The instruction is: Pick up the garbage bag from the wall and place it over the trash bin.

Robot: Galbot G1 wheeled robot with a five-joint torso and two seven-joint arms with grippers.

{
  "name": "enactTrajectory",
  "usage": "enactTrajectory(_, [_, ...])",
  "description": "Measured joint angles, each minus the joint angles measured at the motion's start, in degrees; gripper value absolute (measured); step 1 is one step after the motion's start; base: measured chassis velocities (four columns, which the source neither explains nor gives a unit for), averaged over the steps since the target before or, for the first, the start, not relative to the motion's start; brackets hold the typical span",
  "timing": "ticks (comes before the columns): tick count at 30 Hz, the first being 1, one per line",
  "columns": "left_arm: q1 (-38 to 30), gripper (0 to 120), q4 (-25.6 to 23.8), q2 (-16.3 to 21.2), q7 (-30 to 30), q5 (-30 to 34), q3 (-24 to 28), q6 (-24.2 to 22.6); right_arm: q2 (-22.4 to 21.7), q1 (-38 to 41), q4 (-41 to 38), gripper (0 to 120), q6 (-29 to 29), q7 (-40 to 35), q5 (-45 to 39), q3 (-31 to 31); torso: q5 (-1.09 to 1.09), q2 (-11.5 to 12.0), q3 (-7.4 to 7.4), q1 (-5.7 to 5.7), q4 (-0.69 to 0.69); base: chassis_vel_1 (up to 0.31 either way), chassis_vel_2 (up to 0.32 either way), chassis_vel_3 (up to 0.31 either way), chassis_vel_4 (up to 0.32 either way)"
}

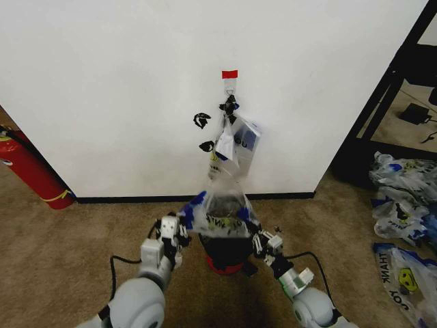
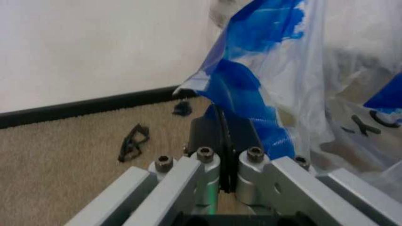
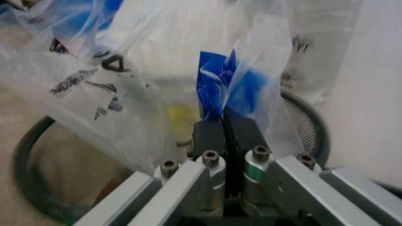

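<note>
The garbage bag (image 1: 220, 210), thin and see-through with blue handles, hangs stretched open between my two grippers just above the trash bin (image 1: 226, 258), a small black bin with a red base. My left gripper (image 1: 183, 221) is shut on the bag's left blue handle (image 2: 242, 89); its fingers (image 2: 207, 132) pinch the plastic. My right gripper (image 1: 259, 239) is shut on the right blue handle (image 3: 217, 87), directly over the bin's mesh rim (image 3: 304, 123). Behind stands the white wall (image 1: 123, 82) with a red tape strip (image 1: 229, 74) and a hook (image 1: 231, 87).
A bunch of clear bags with a dark-blue panel (image 1: 240, 142) hangs from the hook. A red fire extinguisher (image 1: 31, 171) leans at the left. Loose printed bags (image 1: 403, 212) and a black frame (image 1: 382, 102) are at the right. Small black clips (image 2: 132, 142) lie on the carpet.
</note>
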State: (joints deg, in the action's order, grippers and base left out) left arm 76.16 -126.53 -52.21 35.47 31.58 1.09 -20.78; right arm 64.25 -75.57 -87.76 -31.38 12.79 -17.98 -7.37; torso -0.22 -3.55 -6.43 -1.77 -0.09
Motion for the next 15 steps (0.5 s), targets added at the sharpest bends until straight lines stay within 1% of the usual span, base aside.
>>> enactTrajectory(2, [1.38,0,-0.88,1.73,-0.23,-1.5,0.46,0.0,-0.75,-1.81,-0.85,0,-0.24,-0.06,0.34,0.39,-0.01,0.0,0.0,0.0,0.02,0.0,0.0,0.0,0.0])
enactTrajectory(5, [2.94,0,-2.83,4.45,-0.4,-3.28,0.59,-0.06,-1.9,-4.64,-4.02,0,-0.25,-0.28,-0.13,0.66,0.0,0.0,0.0,0.0,0.0,0.0,0.0,0.0,0.0])
enactTrajectory(6, [2.94,0,-2.83,4.45,-0.4,-3.28,0.59,-0.06,-1.9,-4.64,-4.02,0,-0.25,-0.28,-0.13,0.66,0.0,0.0,0.0,0.0,0.0,0.0,0.0,0.0,0.0])
enactTrajectory(9, [4.1,0,-5.34,6.76,-0.42,-3.97,0.38,-0.31,-2.87,-7.45,-7.85,0,-0.24,-0.97,-2.26,0.72,0.0,0.0,0.0,0.0,0.0,0.0,0.0,0.0,0.0])
enactTrajectory(12, [4.32,0,-6.75,7.57,-0.44,-4.16,0.22,-0.45,-3.01,-8.96,-10.15,0,-1.26,-1.14,-3.72,0.59,0.0,0.0,0.0,0.0,0.0,0.0,0.0,0.0,0.0])
enactTrajectory(15, [4.04,0,-7.02,7.62,-0.46,-4.17,0.21,-0.6,-2.95,-9.48,-11.3,0,-2.55,-1.13,-3.87,0.11,-0.01,0.0,0.0,0.0,0.01,0.0,0.0,0.0,0.0])
